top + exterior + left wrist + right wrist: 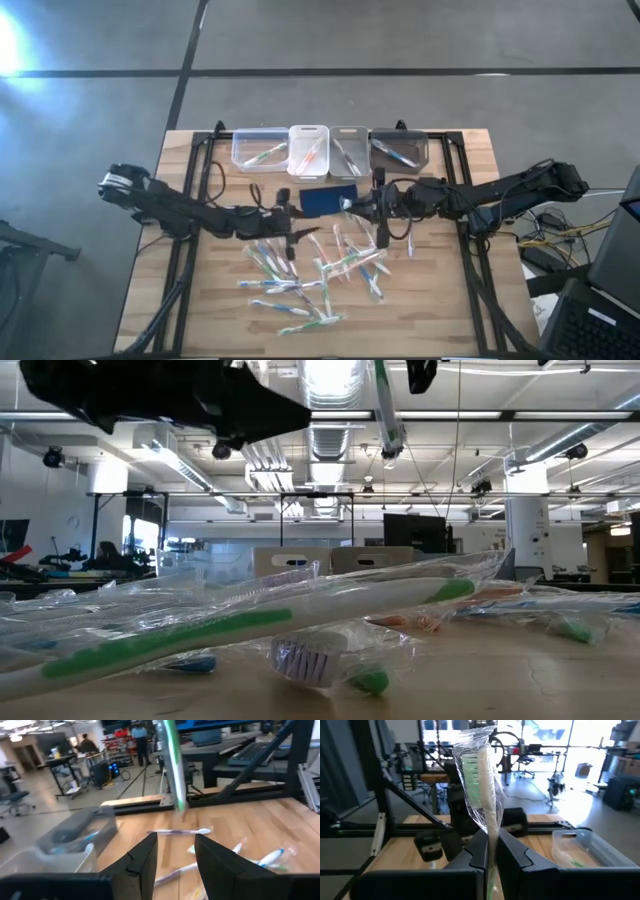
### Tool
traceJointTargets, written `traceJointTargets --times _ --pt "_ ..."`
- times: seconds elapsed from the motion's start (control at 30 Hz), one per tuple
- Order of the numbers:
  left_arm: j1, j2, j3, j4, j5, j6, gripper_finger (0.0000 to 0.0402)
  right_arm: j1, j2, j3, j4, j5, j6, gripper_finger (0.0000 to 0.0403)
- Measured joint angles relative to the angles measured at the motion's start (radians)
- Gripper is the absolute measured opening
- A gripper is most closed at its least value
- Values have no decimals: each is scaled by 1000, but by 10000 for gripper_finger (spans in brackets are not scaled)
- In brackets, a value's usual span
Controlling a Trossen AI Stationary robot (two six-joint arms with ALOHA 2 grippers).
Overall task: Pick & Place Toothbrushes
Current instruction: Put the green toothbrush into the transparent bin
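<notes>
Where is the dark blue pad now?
In the high view, the dark blue pad lies mid-table, just before the four bins, between both grippers.

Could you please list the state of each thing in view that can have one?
Right gripper: shut on a green toothbrush, wrapped, lifted upright.
Left gripper: fingers open, empty, above the pile.
Loose toothbrushes: wrapped, scattered flat on the table.
Four bins: open, each holding a few toothbrushes.
Blue pad: flat on the table.
</notes>
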Motion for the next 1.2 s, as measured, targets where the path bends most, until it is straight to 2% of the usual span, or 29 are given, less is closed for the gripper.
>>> traceJointTargets --times 0.17,0.33,0.47,0.8,1.2 --pt "0 90 137 -50 31 66 140 3 1 -6 13 -25 -8 15" --pt "6 146 270 -146 25 100 164 5 1 -7 18 -92 -19 15" --pt "15 177 344 -240 24 104 176 7 1 -7 20 -101 -24 15" --pt "16 220 399 -246 25 104 179 6 1 -7 22 -100 -44 18" --pt "17 233 421 -218 79 107 171 6 1 -7 23 -101 -60 19"
